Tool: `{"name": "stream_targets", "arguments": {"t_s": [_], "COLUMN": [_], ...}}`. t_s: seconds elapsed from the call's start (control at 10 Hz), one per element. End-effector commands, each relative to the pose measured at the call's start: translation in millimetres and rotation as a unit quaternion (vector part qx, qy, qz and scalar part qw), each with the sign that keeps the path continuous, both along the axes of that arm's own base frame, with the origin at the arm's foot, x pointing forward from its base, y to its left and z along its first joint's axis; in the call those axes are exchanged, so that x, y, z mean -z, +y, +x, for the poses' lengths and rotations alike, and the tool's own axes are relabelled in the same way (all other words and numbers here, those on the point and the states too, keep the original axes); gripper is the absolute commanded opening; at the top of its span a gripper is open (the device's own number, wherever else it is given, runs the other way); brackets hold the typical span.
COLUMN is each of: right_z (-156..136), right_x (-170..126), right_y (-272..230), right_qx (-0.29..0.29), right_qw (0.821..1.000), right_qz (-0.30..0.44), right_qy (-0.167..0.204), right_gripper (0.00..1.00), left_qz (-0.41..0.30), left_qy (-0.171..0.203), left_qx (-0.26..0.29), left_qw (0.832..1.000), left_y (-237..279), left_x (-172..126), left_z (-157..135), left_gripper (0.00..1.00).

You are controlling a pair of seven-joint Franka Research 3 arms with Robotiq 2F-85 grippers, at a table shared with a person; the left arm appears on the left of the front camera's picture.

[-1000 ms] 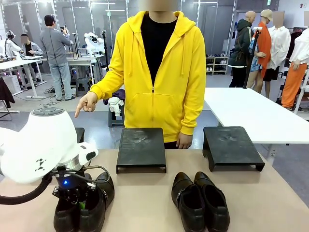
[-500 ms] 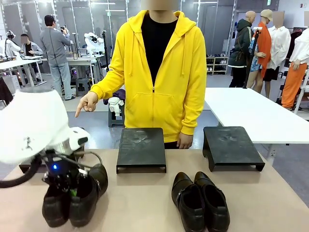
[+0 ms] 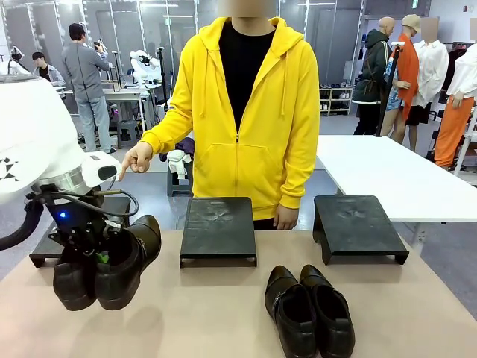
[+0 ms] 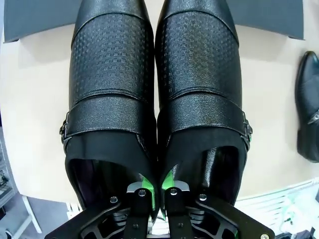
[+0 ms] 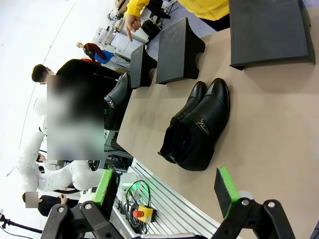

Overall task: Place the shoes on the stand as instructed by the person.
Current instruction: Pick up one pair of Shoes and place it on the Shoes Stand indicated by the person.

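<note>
- Lifted pair of shoes (image 4: 154,74): glossy black, dotted embossing
- Other pair of shoes (image 3: 309,309): glossy black
- Stands (image 3: 218,227): matt black
- Person's hoodie (image 3: 276,127): bright yellow
- Pads (image 5: 225,191) of the right gripper (image 5: 165,187): green

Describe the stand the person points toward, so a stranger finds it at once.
Start at the tan table before the person in the bright yellow hoodie. Three low black stands line its far edge; take the one at the robot's left end, below the pointing hand. Only this one is half hidden behind glossy black shoes held in the air.
</note>
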State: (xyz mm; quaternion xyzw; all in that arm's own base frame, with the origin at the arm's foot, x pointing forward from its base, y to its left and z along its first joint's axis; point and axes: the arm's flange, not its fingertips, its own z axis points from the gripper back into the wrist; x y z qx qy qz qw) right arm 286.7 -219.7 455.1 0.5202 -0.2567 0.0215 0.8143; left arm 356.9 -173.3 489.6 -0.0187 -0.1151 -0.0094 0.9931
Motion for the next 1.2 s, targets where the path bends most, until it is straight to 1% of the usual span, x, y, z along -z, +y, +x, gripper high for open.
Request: {"name": "stream_targets", "arguments": {"t_s": [0.0, 0.4, 0.5, 0.6, 0.7, 0.8, 1.1], "right_z": [0, 0, 0, 0, 0, 0, 0], "right_x": [-2, -2, -2, -2, -2, -2, -2], "right_y": [-1, -1, -1, -1, -1, -1, -1], "right_qx": [-0.002, -0.002, -0.002, -0.002, -0.002, -0.002, -0.002], "right_qw": [1.000, 1.000, 1.000, 1.000, 1.000, 1.000, 1.000], "right_qz": [0.002, 0.002, 0.002, 0.002, 0.002, 0.002, 0.002], "right_qy": [-0.006, -0.006, -0.006, -0.006, -0.006, -0.006, -0.006], "right_gripper": [1.00, 1.00, 1.00, 1.00, 1.00, 1.00, 1.00], "left_qz": [0.000, 0.000, 0.003, 0.003, 0.009, 0.014, 0.017], "left_qy": [0.004, 0.004, 0.012, -0.021, -0.048, -0.066, -0.121], "left_qx": [-0.007, -0.007, -0.001, 0.001, 0.000, -0.006, 0.013], "left_qw": [1.000, 1.000, 1.000, 1.000, 0.999, 0.998, 0.992], "left_y": [-2, -2, 1, 9, 23, 40, 89], "left_x": [3, 3, 11, 6, 2, -4, -22], "left_z": [0, 0, 0, 8, 23, 35, 70], "left_gripper": [0.00, 0.00, 0.07, 0.07, 0.07, 0.07, 0.07]}}
